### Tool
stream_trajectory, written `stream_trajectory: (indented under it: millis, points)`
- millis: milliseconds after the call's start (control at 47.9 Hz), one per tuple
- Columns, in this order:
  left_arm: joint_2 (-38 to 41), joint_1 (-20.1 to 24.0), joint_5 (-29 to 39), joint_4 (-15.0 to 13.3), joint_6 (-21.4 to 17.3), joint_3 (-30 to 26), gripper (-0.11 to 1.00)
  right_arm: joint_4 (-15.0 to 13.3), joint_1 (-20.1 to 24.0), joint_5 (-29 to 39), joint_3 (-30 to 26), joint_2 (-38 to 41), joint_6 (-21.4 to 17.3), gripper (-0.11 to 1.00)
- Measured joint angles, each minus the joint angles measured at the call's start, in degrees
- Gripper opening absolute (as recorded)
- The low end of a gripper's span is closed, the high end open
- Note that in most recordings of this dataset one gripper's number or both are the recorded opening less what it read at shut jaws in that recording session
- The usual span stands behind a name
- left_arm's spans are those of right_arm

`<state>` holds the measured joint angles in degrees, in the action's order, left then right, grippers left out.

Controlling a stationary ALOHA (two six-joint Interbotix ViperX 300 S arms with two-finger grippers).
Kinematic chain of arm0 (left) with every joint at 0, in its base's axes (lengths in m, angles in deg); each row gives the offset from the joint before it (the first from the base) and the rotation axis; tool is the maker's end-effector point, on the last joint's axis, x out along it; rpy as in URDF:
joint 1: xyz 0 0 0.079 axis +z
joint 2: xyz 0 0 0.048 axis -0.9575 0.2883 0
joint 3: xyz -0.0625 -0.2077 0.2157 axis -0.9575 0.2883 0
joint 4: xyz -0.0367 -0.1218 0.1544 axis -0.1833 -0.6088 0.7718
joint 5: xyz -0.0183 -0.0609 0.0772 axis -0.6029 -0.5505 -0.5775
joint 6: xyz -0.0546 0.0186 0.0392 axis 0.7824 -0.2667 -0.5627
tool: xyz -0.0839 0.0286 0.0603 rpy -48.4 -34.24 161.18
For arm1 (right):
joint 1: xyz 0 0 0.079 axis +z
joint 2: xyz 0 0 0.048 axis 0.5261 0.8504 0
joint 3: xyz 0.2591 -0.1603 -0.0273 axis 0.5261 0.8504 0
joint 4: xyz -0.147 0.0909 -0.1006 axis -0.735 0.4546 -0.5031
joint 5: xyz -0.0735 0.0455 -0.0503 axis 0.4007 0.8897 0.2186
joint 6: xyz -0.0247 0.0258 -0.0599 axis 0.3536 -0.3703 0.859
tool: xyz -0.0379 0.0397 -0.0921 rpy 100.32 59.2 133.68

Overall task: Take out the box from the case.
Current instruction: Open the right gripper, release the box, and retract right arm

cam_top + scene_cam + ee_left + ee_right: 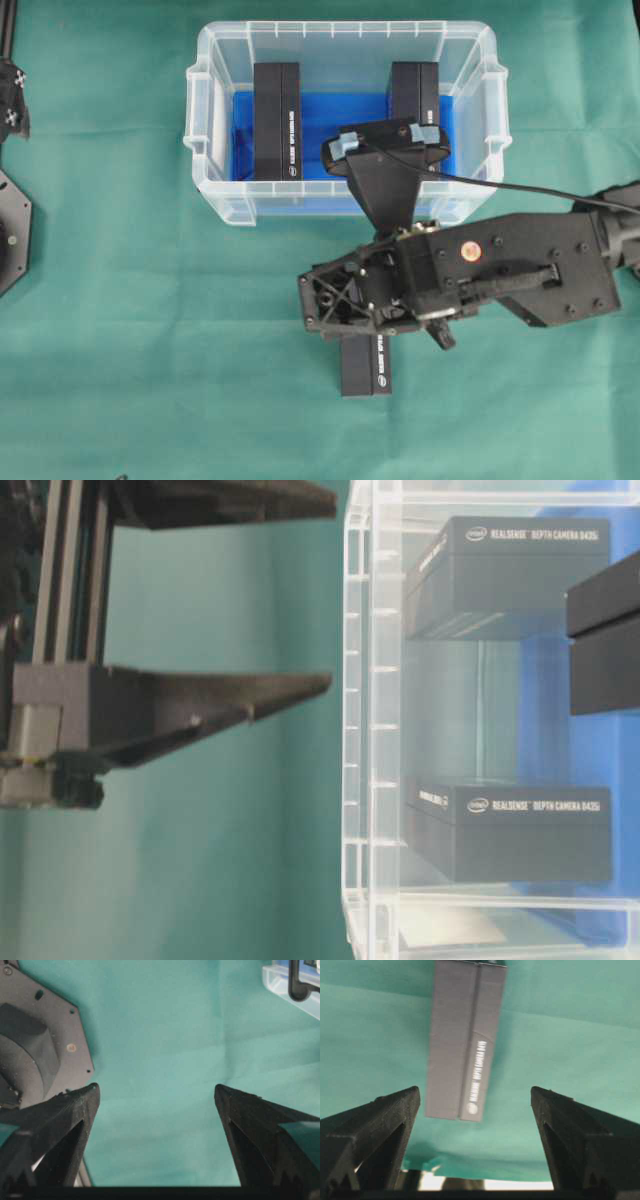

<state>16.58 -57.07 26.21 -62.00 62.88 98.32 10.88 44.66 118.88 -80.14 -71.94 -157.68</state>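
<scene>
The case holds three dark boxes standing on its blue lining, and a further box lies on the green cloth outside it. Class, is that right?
Not quite. The overhead view shows two dark boxes in the case, not three. The rest holds: they stand on its blue lining, and another box lies on the green cloth outside.

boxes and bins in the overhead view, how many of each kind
dark boxes inside the case: 2
dark boxes out on the green cloth: 1
clear plastic case: 1
total: 4
</scene>
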Motion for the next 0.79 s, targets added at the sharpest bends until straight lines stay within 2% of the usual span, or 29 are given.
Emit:
stream_trajectory:
  millis: [125,271,793]
  points:
    - [0.1,0.0,0.0,0.0,-0.1,0.0,0.95,0.0,0.7,1.7,0.5,-1.0,-0.2,0.88]
    - [0.0,0.0,0.0,0.0,0.1,0.0,0.95,0.1,1.3,2.1,3.7,-3.7,-0.4,0.88]
    - [0.0,0.0,-0.7,-0.1,0.4,0.0,0.95,0.3,4.1,-1.4,23.7,-19.7,-6.2,0.88]
